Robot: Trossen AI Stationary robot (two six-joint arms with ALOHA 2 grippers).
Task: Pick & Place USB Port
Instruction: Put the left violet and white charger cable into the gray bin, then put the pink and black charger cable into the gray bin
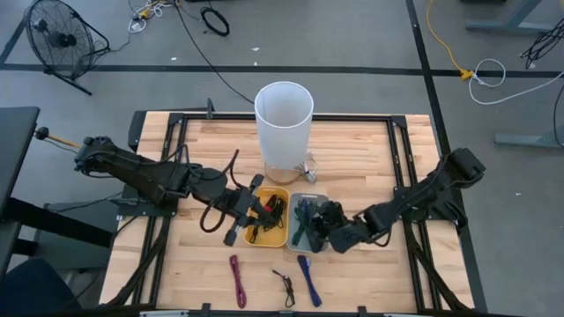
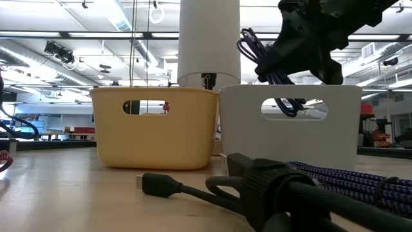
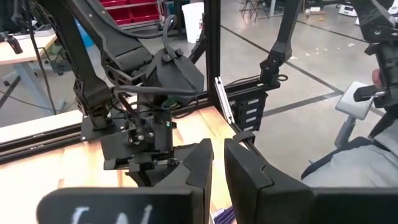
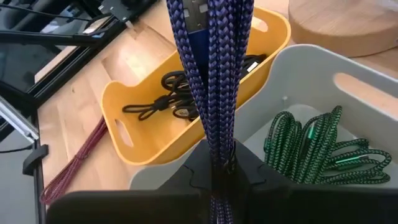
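Black cable plug [image 2: 158, 185] lies closest on the wooden surface [image 1: 370, 273]. Left gripper [image 1: 236, 214] hovers by the yellow bin [image 1: 267, 217], which holds black cables [image 4: 163, 99], fingers [image 3: 198, 163] slightly spread. Beside it, the grey bin [image 4: 311, 81] contains a green braided cable [image 4: 311, 146]. Above that bin, the right gripper [image 4: 217, 163] pinches a blue braided USB cable [image 4: 211, 68], hanging doubled over. Front surface edge stays roomy.

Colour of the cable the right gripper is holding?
Blue-purple braided cable, pinched in the right gripper over the white bin. Right wrist view shows it best.
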